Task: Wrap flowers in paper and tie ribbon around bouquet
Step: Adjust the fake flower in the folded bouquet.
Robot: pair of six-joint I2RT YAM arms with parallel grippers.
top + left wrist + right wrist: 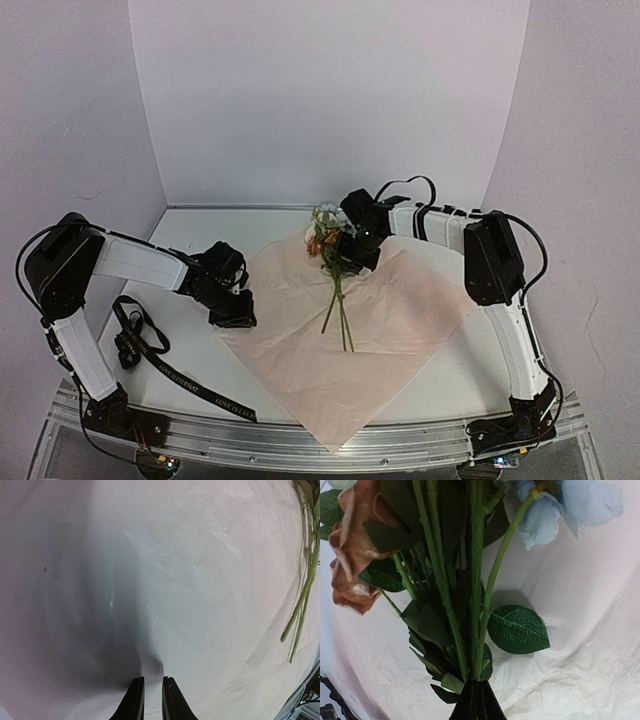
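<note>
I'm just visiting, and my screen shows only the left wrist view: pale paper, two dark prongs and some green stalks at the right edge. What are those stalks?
Observer: They are the stems of the flowers, a small bunch lying on the paper with its blooms toward the back wall.
Operator: Is anything holding them?
Observer: Yes. The right gripper is shut on the stems, up among the lower leaves.
Operator: And is there something to tie them with?
Observer: The ribbon, black with gold lettering, lies on the table to the left of the paper. Neither gripper touches it.
</note>
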